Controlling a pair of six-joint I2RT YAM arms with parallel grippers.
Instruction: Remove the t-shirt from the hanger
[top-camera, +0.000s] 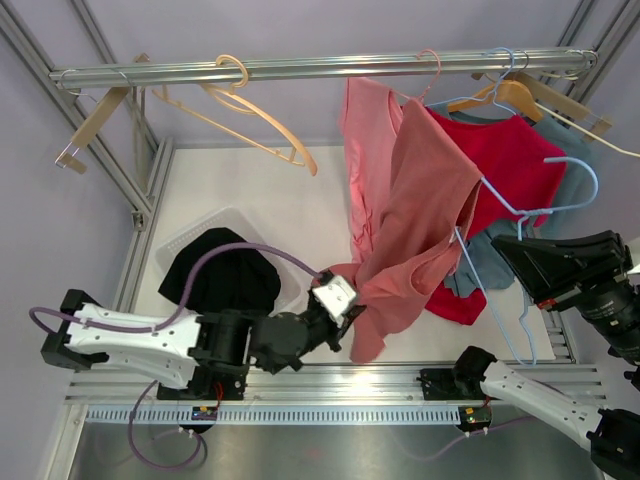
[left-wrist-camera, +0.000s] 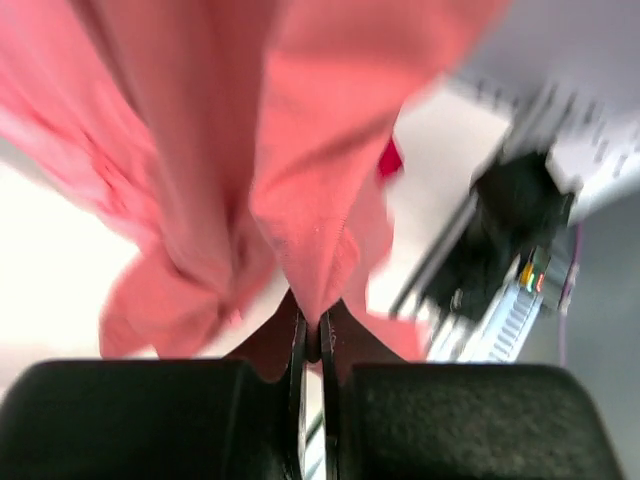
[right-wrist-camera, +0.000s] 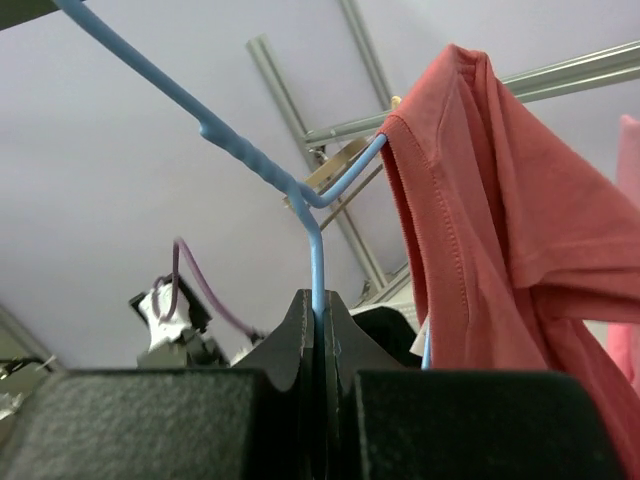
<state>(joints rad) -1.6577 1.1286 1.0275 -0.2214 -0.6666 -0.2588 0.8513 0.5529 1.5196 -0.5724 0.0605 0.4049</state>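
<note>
Currently soft, creased salmon t-shirt (top-camera: 425, 200) drapes off a thin blue hanger (right-wrist-camera: 316, 255); left jaws pinch its cloth, right jaws clamp the wire.

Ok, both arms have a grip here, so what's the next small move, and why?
Probably draw the left pincer leftward, away from the blue hanger, while the right pincer holds that hanger steady. The salmon t-shirt appears to hang by one shoulder over a single hanger arm, so a sideways tug looks likely to slide it off.
</note>
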